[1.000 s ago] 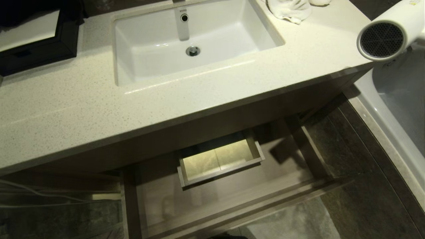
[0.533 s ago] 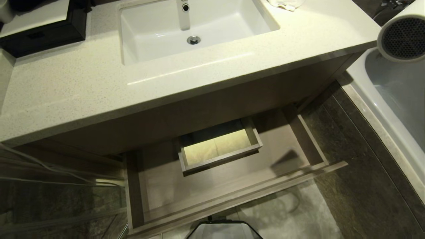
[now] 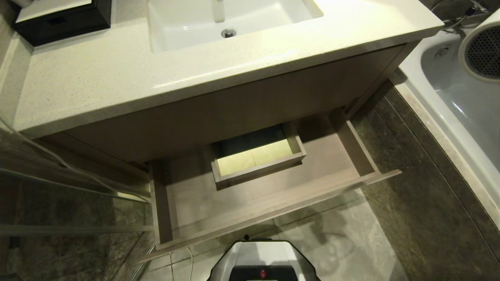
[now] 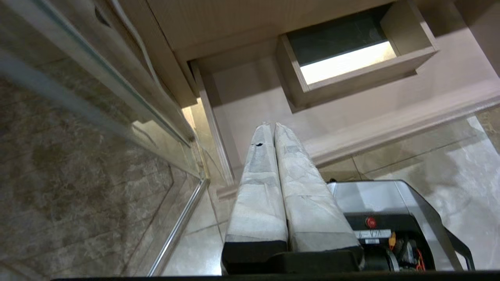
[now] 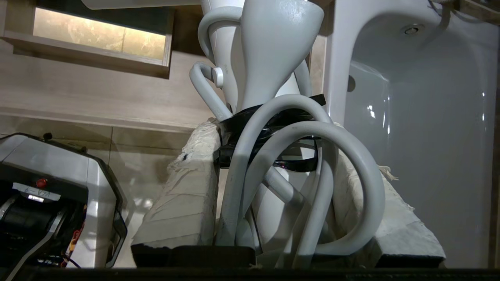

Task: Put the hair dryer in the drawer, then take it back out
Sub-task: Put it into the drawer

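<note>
The hair dryer (image 3: 482, 52), grey grille facing the camera, hangs at about two o'clock in the head view over the white bathtub (image 3: 461, 113), well apart from the open drawer (image 3: 269, 203) pulled out at six o'clock below the speckled countertop (image 3: 117, 78) and sink (image 3: 187, 27). Only the right wrist view shows the right gripper (image 5: 273, 183) clamped on the dryer's handle with the pale cord (image 5: 351, 156) looped between its padded fingers (image 5: 183, 203). Only the left wrist view shows the left gripper (image 4: 273, 128), fingers pressed together, pointing toward the drawer above the tiled floor (image 3: 422, 218) and the robot's base (image 3: 261, 261).
</note>
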